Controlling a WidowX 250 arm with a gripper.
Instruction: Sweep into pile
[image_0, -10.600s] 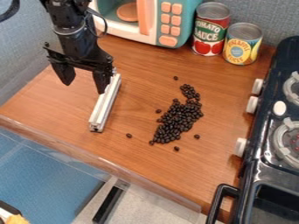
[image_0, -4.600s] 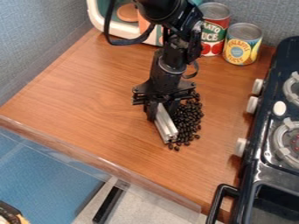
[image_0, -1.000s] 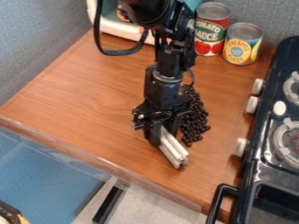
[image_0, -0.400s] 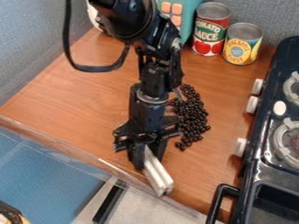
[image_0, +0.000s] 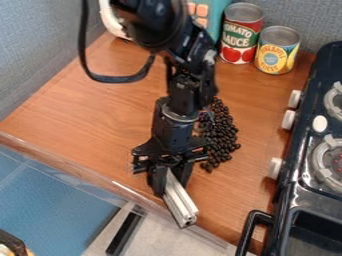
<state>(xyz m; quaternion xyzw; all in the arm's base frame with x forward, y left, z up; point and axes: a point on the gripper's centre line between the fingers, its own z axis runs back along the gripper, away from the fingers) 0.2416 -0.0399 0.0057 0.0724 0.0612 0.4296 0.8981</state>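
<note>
wooden counter (image_0: 87, 115): fingers (image_0: 157, 181) grip the bar (image_0: 179, 200) at its front edge, beans (image_0: 220, 135) behind.

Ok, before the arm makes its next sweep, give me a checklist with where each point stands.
1. Metal bar held in the gripper: ok.
2. Bar well inside the counter's front edge: not ok, its lower end reaches that edge in this view.
3. Bar touching the counter, ready to push: cannot tell.
4. Beans all gathered, no strays: cannot tell, the arm hides part of the pile's left side.
5. Soup-style cans, red and yellow, apart from the beans: ok.
6. Beans away from the stove: ok, bare counter lies between.
</note>
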